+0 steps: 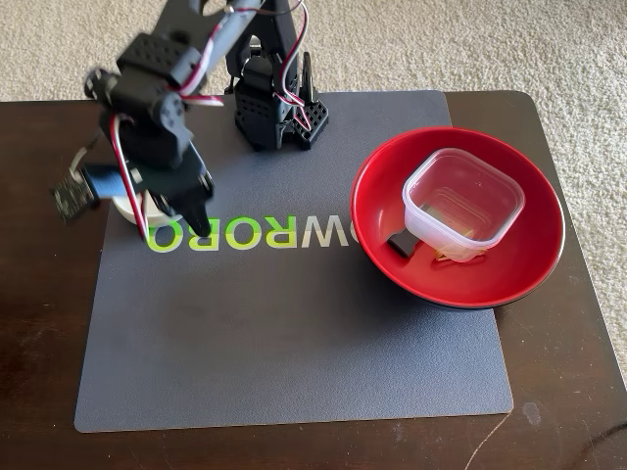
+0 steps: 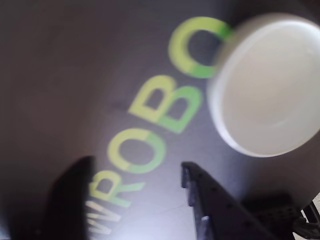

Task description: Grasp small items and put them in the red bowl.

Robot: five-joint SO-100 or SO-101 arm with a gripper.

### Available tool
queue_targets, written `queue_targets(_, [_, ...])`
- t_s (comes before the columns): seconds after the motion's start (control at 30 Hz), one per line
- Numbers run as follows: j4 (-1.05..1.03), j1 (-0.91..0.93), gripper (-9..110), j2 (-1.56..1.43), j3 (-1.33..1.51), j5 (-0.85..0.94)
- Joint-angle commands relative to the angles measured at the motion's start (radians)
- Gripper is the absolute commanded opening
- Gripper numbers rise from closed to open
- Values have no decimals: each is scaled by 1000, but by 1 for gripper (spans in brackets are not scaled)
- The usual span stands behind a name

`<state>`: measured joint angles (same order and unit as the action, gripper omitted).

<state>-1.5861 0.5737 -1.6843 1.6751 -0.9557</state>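
Observation:
The red bowl [image 1: 529,262] sits at the right of the fixed view. Inside it stands the clear square container [image 1: 460,201], with a yellow shape [image 1: 457,233] showing through its bottom and a black piece [image 1: 400,245] beside it. The small white bowl [image 1: 125,207] rests at the mat's left edge, mostly hidden by the arm; in the wrist view the white bowl [image 2: 267,82] fills the upper right. My gripper [image 1: 174,227] hovers just right of it, blurred. In the wrist view the gripper [image 2: 136,164] is open over the green lettering, with nothing between its fingers.
A grey mat [image 1: 294,343] with green and white lettering [image 1: 250,233] covers a dark wooden table [image 1: 39,323]. The arm's base [image 1: 269,98] stands at the mat's far edge. Beige carpet [image 1: 549,44] surrounds the table.

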Motion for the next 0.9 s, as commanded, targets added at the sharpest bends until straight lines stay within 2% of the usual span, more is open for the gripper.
queue_targets(0.0, [-11, 77, 33, -112, 37, -72])
queue_targets(0.17, [17, 179, 33, -152, 132, -184])
queue_targets(0.37, [267, 279, 33, -167, 325, -322])
queue_targets(0.57, [453, 241, 33, -58, 359, -313])
queue_targets(0.77, [506, 221, 32, 5, 373, -308])
queue_targets(0.87, [506, 222, 27, 20, 377, -301])
